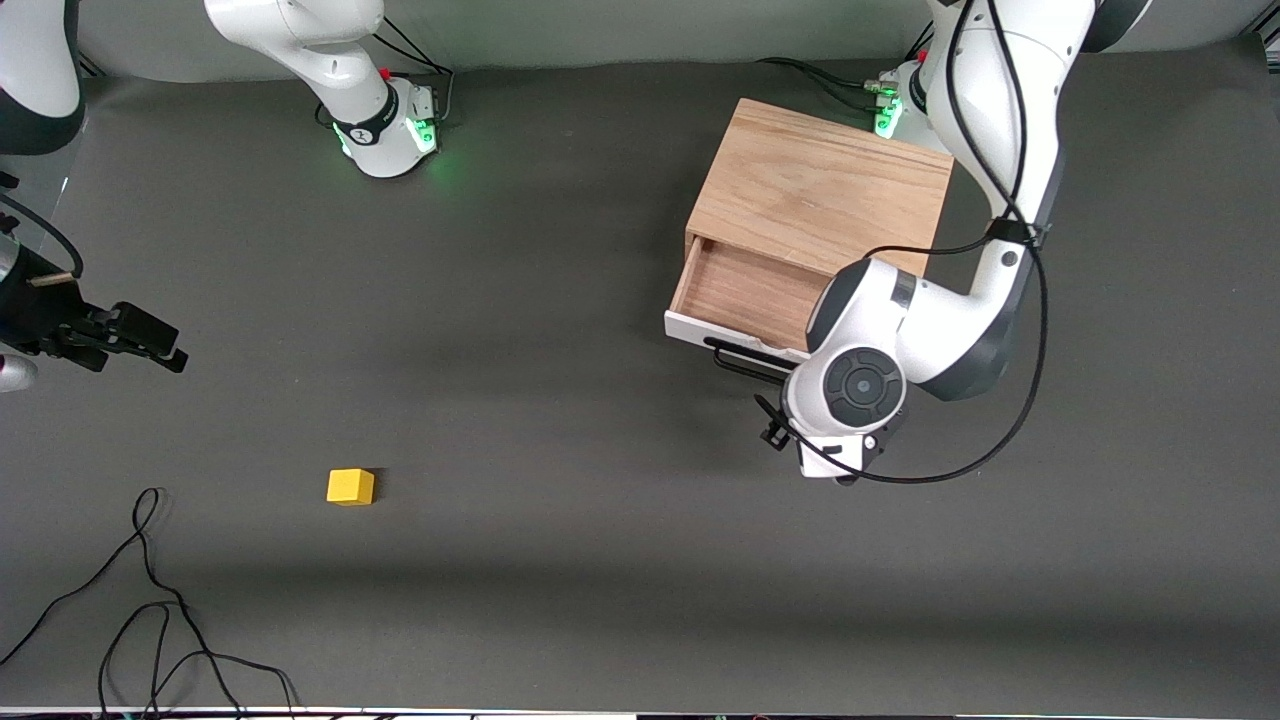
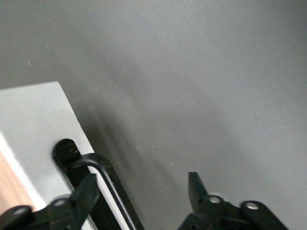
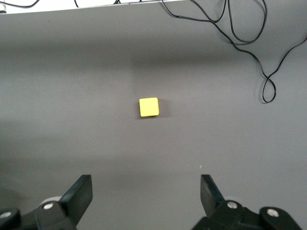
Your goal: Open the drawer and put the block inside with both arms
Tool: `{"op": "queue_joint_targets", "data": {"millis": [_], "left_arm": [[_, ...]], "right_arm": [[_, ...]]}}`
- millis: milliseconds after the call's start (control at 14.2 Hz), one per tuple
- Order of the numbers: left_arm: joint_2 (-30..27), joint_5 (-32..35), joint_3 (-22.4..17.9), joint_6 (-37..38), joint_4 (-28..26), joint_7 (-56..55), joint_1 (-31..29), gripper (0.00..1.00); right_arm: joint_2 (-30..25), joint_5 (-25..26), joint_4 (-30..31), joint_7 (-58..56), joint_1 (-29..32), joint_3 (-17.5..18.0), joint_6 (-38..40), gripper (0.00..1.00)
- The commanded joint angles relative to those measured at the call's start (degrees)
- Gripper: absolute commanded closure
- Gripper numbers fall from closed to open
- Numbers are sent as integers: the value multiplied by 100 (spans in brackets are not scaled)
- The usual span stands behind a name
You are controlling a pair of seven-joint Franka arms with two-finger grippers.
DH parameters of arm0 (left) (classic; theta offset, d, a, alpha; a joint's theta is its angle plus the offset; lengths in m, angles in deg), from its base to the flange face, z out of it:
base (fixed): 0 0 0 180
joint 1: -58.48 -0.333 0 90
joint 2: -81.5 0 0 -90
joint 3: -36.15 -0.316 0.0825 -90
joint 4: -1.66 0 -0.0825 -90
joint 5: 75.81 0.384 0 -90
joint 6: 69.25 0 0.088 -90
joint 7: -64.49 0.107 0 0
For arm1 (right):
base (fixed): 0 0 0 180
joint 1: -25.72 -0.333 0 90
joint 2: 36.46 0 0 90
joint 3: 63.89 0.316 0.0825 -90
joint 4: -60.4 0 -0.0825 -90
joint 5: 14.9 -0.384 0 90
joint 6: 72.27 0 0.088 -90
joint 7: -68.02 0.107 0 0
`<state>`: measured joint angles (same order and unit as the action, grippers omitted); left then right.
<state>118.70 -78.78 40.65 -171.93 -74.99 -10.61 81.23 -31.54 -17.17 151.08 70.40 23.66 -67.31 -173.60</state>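
— Looking at the wide shallow drawer (image 1: 745, 295) with its white front and light wood interior, we find it pulled partway out of the light-wood box (image 1: 820, 195).

— And our left gripper (image 2: 144, 189)?

— Released, fingers spread apart, the black bar handle (image 2: 108, 184) between them (one finger just beside it).

— The small bright yellow cube (image 1: 350, 487)?

— On the grey table (image 1: 560, 430), well apart from the drawer, toward the right arm's end. Our right gripper (image 3: 144, 194) hangs above it, fingers spread, empty.
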Motion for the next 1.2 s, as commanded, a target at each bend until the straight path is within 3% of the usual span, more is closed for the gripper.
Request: {"op": "queue_joint_targets", "data": {"millis": [0, 283, 565, 848, 1130], "left_arm": [[51, 77, -11, 816, 675, 162, -104, 0], [-80, 42, 33, 2397, 1634, 836, -411, 0], [-853, 156, -37, 3226, 1689, 3075, -842, 0], [-1451, 814, -46, 3316, 1539, 5843, -1307, 0], [-1916, 754, -29, 3044, 1225, 6769, -1931, 0]], "right_arm": [[420, 77, -234, -36, -22, -1, 35, 0], [1457, 77, -603, -53, -22, 8, -445, 0], [2327, 69, -393, -54, -31, 25, -1545, 0], [2934, 7, -111, -36, -119, 34, -2600, 0], [3435, -2, 29, 43, -233, 34, -3338, 0]]}}
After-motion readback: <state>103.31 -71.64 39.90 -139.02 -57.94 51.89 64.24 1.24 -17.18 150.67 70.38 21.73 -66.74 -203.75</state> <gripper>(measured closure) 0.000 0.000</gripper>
